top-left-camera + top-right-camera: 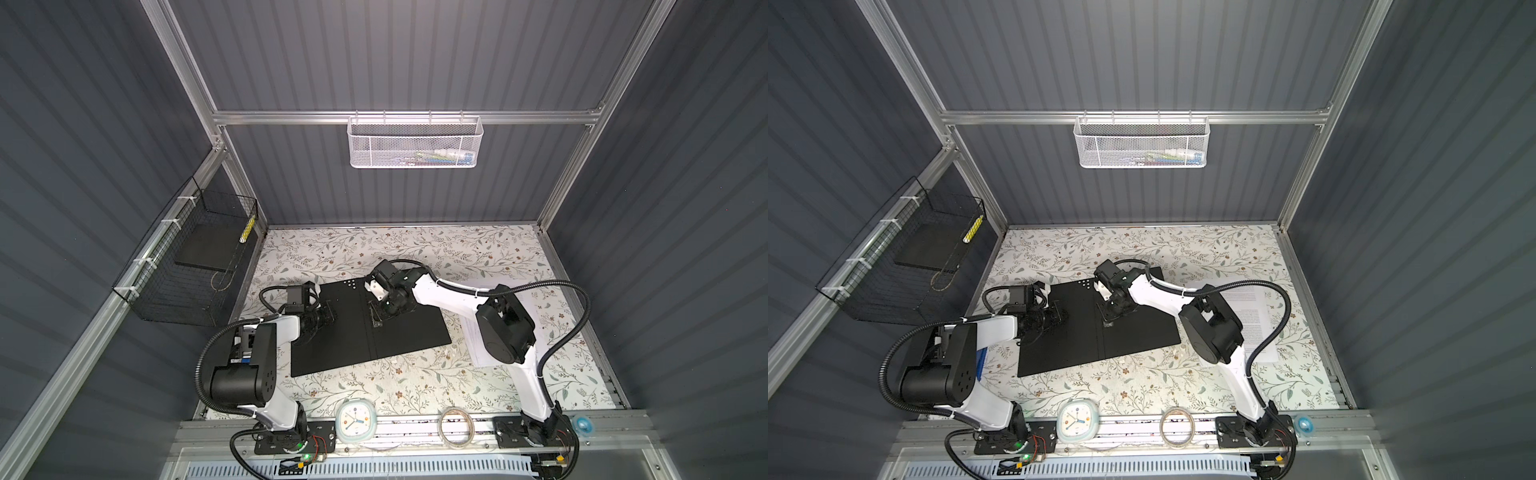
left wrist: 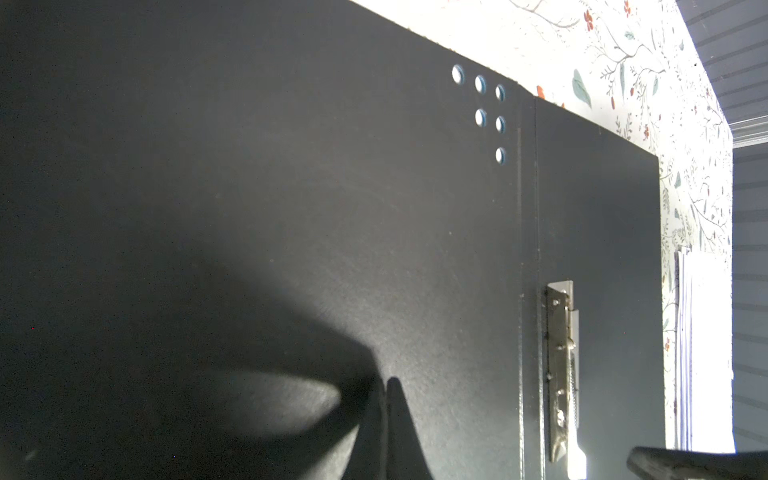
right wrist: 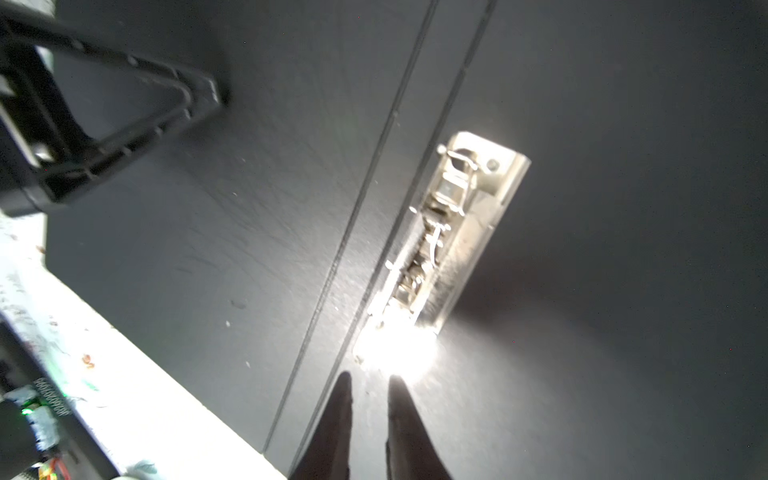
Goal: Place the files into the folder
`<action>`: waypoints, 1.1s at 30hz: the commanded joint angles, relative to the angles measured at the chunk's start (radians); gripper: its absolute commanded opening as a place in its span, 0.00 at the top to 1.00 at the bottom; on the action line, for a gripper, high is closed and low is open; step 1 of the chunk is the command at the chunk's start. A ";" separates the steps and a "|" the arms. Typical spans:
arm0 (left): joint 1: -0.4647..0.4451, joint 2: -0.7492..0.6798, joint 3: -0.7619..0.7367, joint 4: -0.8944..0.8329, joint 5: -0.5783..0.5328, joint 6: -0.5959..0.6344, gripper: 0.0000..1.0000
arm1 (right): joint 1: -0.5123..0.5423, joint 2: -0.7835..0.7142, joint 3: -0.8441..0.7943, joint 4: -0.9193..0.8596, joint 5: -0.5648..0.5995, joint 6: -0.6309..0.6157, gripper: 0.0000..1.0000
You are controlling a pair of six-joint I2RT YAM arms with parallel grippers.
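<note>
1. Folder (image 1: 340, 340) lies open, black faces up. Files (image 1: 1254, 307) lie just beside its right cover, under the right arm, not yet inside.
2. Left gripper (image 2: 385, 390), jaws closed and empty, rests its tip on the left cover. Without that hold, the folder may slide.
3. Right gripper (image 3: 370, 378), jaws narrowly parted and empty, points at the clip (image 3: 449, 232). A slip there may leave the clip unopened, blocking the sheets.

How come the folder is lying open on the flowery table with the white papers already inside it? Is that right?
Not quite. The folder is lying open on the flowery table, but the white papers are not inside it. They lie on the table beside the folder, as both top views show.
</note>
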 commanded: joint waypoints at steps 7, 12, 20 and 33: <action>-0.005 0.045 -0.027 -0.112 -0.049 0.009 1.00 | -0.001 0.042 0.002 0.021 -0.050 0.012 0.77; -0.005 0.046 -0.028 -0.111 -0.049 0.010 1.00 | -0.001 0.063 0.004 0.006 -0.038 0.002 0.79; -0.005 0.046 -0.027 -0.112 -0.049 0.009 1.00 | -0.001 0.071 -0.002 0.012 -0.040 0.005 0.86; -0.005 0.046 -0.028 -0.112 -0.049 0.010 1.00 | 0.001 0.077 -0.021 -0.010 0.002 -0.003 0.95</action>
